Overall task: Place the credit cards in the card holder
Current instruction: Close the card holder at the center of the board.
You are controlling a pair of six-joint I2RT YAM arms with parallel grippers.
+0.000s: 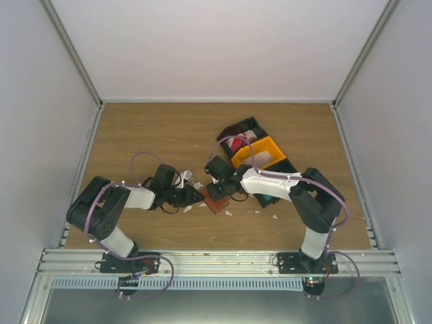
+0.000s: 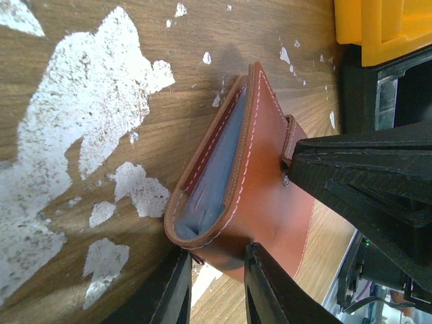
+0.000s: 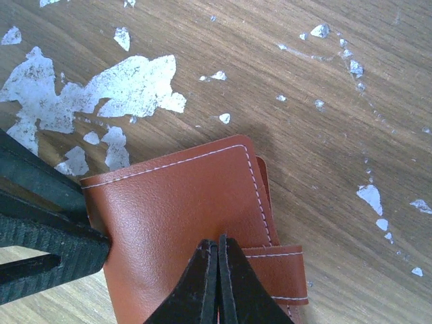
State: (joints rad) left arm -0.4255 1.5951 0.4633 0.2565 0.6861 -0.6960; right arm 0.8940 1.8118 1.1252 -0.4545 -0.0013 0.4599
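Card holder (image 2: 263,182) lay closed toward the table's (image 1: 148,128) near edge, left gripper (image 2: 217,262) clamping its fold.
Right gripper (image 3: 217,246) (jaws shut, empty) touched the cover just beside the snap tab (image 3: 273,266).

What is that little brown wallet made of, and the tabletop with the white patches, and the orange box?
The card holder looks like leather or imitation leather: reddish-brown, pebbled grain, slight sheen, pale stitched edges. The table looks like a matte wood-pattern surface, maybe laminate; the white patches seem to be worn-off spots. The orange bin looks like smooth moulded plastic, evenly coloured.
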